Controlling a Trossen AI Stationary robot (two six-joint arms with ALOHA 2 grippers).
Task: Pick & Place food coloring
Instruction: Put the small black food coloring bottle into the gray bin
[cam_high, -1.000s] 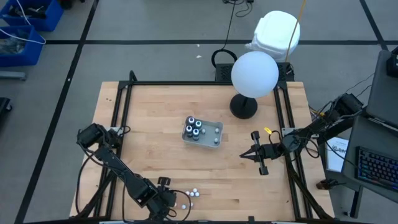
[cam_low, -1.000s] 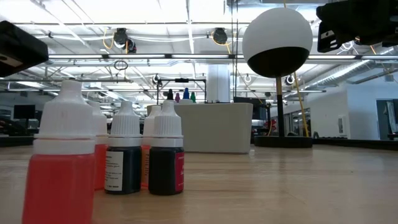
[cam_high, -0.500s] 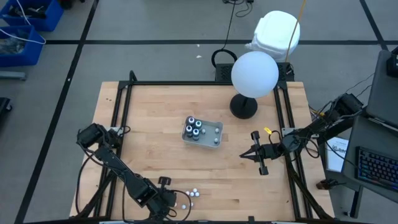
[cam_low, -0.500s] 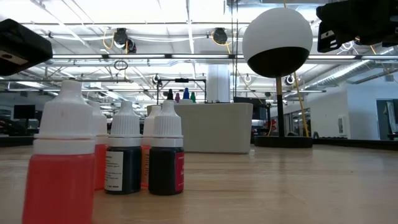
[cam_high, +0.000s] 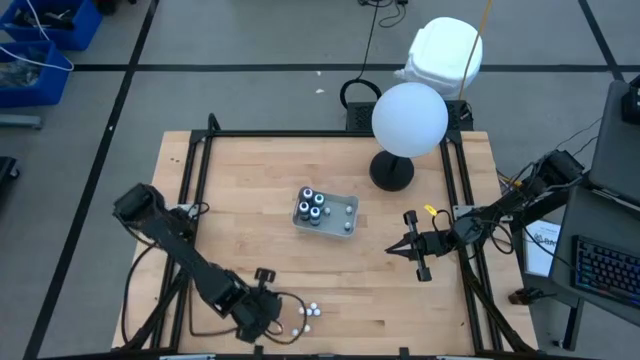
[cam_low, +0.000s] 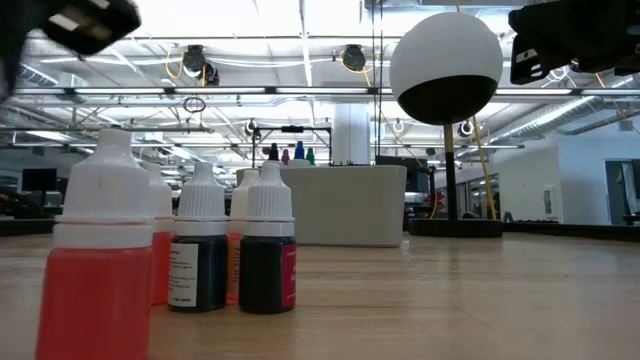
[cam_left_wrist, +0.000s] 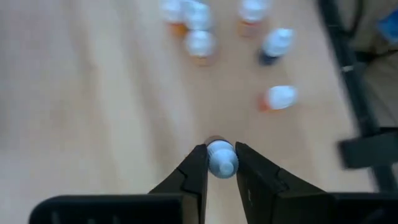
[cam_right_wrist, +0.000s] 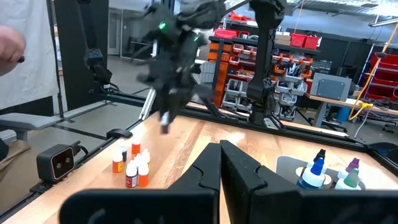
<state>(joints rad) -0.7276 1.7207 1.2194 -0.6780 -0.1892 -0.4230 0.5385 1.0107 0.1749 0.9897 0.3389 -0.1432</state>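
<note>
White-capped food coloring bottle (cam_left_wrist: 221, 158) clamped between fingers of left end effector (cam_high: 262, 310), raised above table (cam_high: 250, 220) near front edge. Remaining small bottles (cam_high: 310, 312) stand just beside it. Right end effector (cam_high: 392, 251) clenched, empty, near right edge.

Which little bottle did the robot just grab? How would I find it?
Look at the wooden table's near edge, where tiny white-capped bottles cluster. Beside them, the left gripper's fingers pinch one white-capped bottle. It is the only one held; the others stand free.
</note>
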